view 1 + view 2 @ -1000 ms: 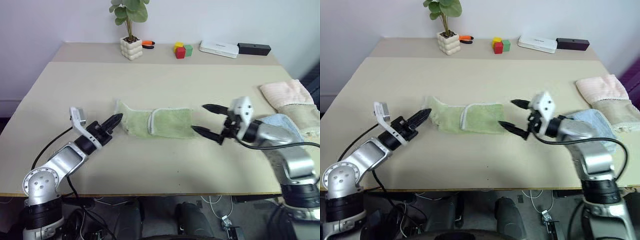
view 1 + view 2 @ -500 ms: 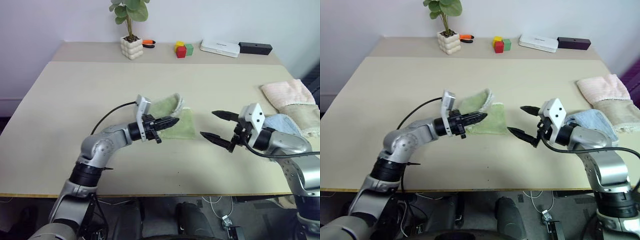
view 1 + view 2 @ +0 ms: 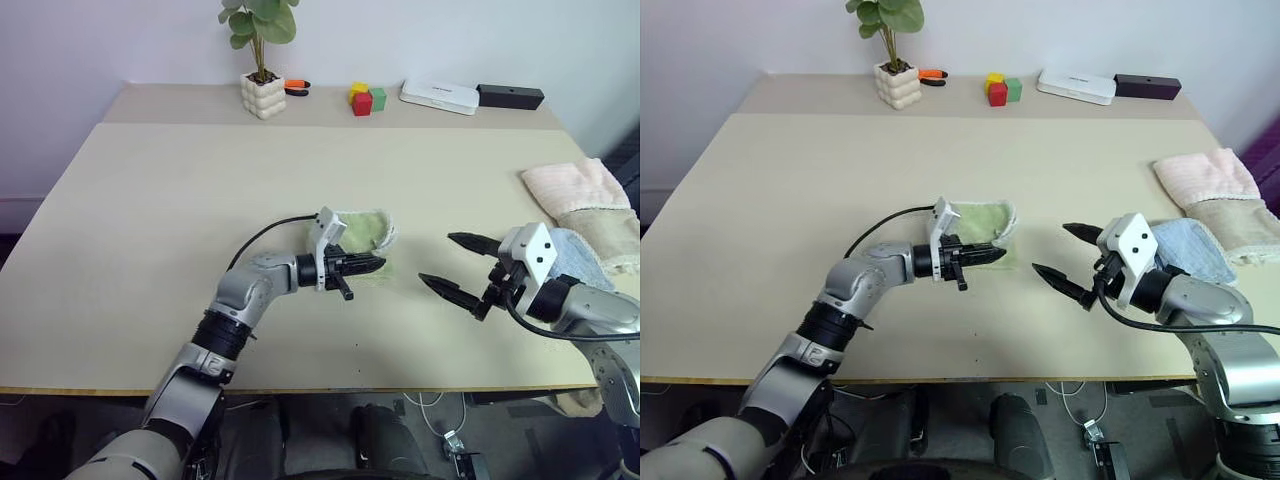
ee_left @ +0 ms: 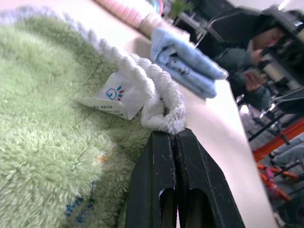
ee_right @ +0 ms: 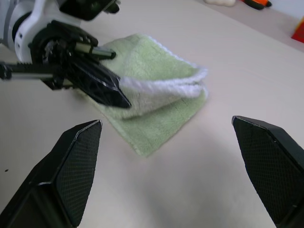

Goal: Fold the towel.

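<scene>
The light green towel (image 3: 358, 231) lies in the middle of the table, doubled over itself, with its upper layer held a little off the lower one. My left gripper (image 3: 378, 264) points to the right and is shut on the towel's whitish edging (image 4: 159, 111) at the fold's near right corner. A small white tag (image 4: 114, 95) hangs just beside the shut fingers. My right gripper (image 3: 436, 258) hovers open to the right of the towel, apart from it, with nothing between its fingers (image 5: 78, 161).
Pale pink and cream towels (image 3: 585, 200) lie at the table's right edge, with a light blue cloth (image 3: 575, 255) under my right arm. Along the back stand a potted plant (image 3: 262, 95), coloured blocks (image 3: 366, 100), a white box (image 3: 438, 97) and a black box (image 3: 510, 97).
My left gripper has carried the towel's left end to the right, over the rest of the towel, doubling it. The right gripper has drawn back a little to the right, still open.
</scene>
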Controlling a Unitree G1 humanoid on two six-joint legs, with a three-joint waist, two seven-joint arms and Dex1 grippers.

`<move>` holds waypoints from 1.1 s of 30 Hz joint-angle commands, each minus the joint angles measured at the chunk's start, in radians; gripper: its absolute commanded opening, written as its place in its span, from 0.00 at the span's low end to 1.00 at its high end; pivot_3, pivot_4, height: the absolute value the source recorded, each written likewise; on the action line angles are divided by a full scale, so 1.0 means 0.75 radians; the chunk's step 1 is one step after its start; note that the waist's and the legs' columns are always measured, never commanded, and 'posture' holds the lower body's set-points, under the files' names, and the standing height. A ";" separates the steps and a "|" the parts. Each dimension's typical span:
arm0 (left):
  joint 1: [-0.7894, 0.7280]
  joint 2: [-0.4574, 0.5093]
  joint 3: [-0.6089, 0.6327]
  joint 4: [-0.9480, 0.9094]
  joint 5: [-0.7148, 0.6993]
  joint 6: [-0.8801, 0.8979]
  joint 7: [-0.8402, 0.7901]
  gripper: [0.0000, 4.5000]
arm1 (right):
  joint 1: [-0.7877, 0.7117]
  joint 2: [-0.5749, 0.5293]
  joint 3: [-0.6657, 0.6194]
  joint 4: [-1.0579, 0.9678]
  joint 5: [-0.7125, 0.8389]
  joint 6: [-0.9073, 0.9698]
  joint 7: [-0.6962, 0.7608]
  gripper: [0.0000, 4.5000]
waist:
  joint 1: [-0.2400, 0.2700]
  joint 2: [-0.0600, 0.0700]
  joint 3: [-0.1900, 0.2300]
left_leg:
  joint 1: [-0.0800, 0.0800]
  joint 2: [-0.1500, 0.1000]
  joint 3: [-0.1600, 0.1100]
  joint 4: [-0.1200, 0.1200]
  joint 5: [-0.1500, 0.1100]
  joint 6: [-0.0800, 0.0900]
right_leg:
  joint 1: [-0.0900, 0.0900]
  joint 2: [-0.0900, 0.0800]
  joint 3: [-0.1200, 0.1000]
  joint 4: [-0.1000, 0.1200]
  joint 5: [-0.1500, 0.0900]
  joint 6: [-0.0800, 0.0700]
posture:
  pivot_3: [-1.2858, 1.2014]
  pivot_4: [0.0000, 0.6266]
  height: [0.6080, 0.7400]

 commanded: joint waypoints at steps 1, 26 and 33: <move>-0.039 -0.044 0.014 0.027 0.032 -0.009 -0.013 0.00 | -0.002 0.002 -0.041 -0.056 0.022 -0.009 -0.020 1.00 | -0.001 0.000 0.000 | 0.000 0.000 0.000 0.000 0.000 0.000 | 0.000 0.000 0.000 0.000 0.000 0.000 | 0.52 0.24 0.96; 0.007 0.060 0.401 -0.259 -0.060 -0.011 0.163 0.71 | -0.486 0.436 0.167 0.226 -0.097 -0.009 -0.454 0.71 | -0.004 0.002 0.000 | 0.001 0.001 -0.001 0.000 0.000 0.000 | 0.001 0.001 -0.001 0.002 0.003 0.006 | 0.52 0.24 0.96; 0.008 -0.068 0.458 -0.157 -0.014 -0.092 0.376 0.00 | -0.538 0.764 0.313 0.279 -0.249 -0.019 -0.766 0.00 | -0.003 0.002 0.000 | -0.002 0.001 0.001 0.000 0.001 0.000 | -0.002 0.001 -0.001 0.003 0.005 0.010 | 0.52 0.24 0.96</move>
